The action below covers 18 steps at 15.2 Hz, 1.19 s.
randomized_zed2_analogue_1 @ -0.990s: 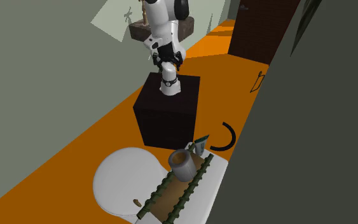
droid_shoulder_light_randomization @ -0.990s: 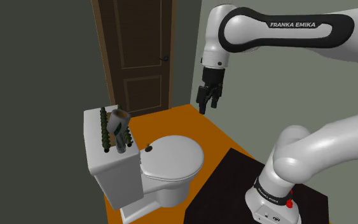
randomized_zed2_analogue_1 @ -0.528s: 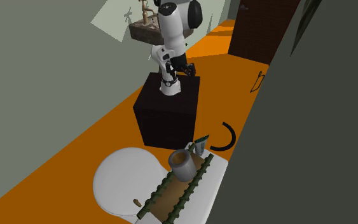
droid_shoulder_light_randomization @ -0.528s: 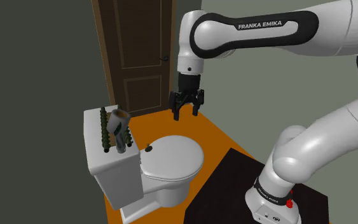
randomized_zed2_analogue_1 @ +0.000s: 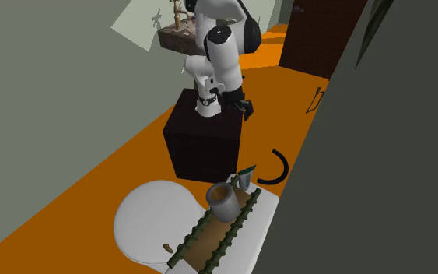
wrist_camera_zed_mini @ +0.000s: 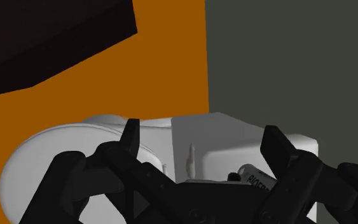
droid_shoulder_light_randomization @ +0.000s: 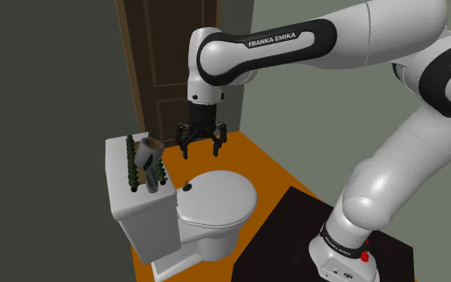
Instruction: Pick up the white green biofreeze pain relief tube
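A green-rimmed tray (droid_shoulder_light_randomization: 129, 163) lies along the toilet tank's (droid_shoulder_light_randomization: 138, 215) top. It holds a grey cup (randomized_zed2_analogue_1: 223, 200) and the tube (randomized_zed2_analogue_1: 245, 177), which sits beside the cup at the tank end nearer the stand (randomized_zed2_analogue_1: 201, 142). The jaws are spread and empty, in the air beside the stand, short of the toilet. The wrist view alone shows the tube's lettering.

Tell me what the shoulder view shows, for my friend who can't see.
A white robot arm holds its open black pincer in the air short of a white toilet with its lid shut. A white and green tube stands on the toilet's tank, and a dark door is behind.
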Each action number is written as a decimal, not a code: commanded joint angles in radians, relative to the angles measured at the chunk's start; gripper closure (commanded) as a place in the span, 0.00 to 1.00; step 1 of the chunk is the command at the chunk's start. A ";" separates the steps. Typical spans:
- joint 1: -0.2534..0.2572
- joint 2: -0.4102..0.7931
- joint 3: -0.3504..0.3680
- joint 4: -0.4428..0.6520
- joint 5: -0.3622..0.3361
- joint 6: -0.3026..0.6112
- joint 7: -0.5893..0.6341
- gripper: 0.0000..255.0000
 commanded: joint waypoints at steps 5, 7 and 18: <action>0.005 0.252 0.047 0.211 -0.048 0.053 0.272 0.00; 0.015 0.335 0.049 0.284 -0.070 0.065 0.354 0.00; 0.085 0.686 0.003 0.629 -0.145 0.084 0.646 0.00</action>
